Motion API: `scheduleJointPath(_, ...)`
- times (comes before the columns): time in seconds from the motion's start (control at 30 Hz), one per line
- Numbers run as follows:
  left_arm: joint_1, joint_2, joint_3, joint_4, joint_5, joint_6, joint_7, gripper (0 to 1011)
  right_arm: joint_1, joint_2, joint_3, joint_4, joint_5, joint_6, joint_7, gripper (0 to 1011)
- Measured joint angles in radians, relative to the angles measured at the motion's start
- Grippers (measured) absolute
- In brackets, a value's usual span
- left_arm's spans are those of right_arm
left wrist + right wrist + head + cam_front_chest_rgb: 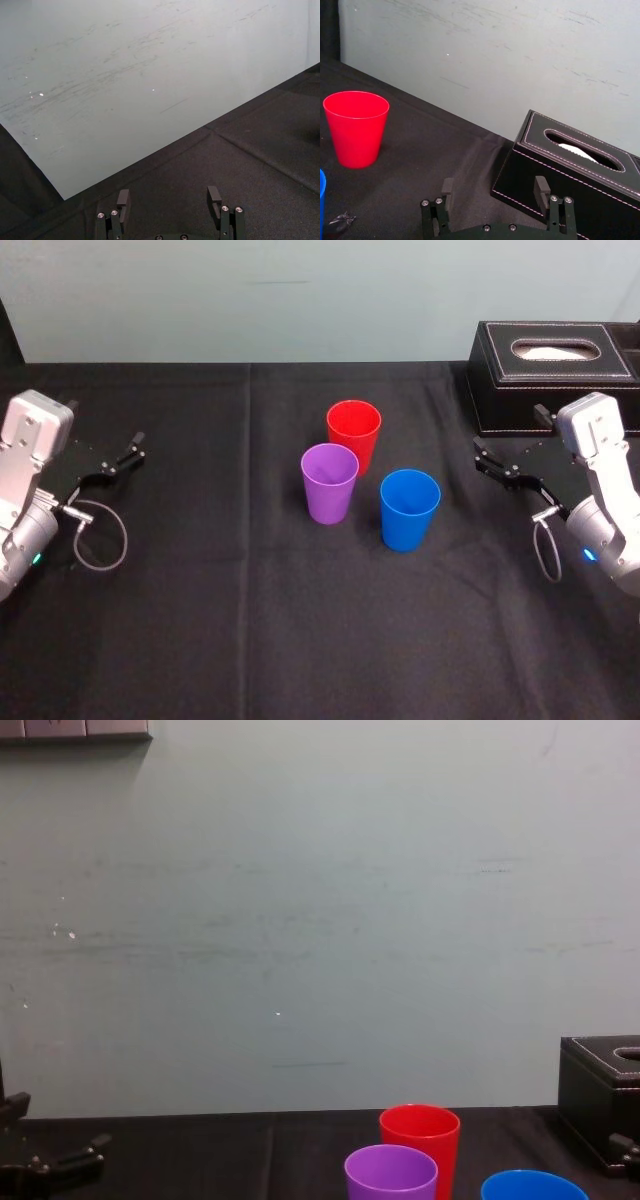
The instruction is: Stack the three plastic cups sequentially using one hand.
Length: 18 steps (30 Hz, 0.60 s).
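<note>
Three upright plastic cups stand apart in the middle of the black table: a red cup (pixel 353 433) (pixel 356 127) (pixel 419 1142) farthest back, a purple cup (pixel 329 482) (pixel 391 1175) in front of it to the left, and a blue cup (pixel 409 508) (pixel 533 1186) to the right. My right gripper (pixel 490 462) (pixel 494 189) hovers open and empty at the right side, well clear of the cups, just in front of the black box. My left gripper (pixel 122 454) (pixel 169 196) rests open and empty at the far left.
A black stitched tissue box (pixel 552 365) (pixel 580 172) (pixel 600 1105) sits at the back right, close behind my right gripper. A pale wall (pixel 320 920) rises along the table's far edge. The black tablecloth (pixel 250 620) stretches bare in front of the cups.
</note>
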Motion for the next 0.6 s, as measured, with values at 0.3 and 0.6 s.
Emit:
scheduleJointPath(0.3,0.0,0.0,0.0,0.0,0.0,0.0,0.0,1005,0.0,0.0,0.0,0.0,0.0,0.0,0.0,1004)
scheduleJointPath(0.6,0.0,0.0,0.0,0.0,0.0,0.0,0.0,1005,0.0,-0.001,0.002,-0.001,0.0,0.0,0.001,1004)
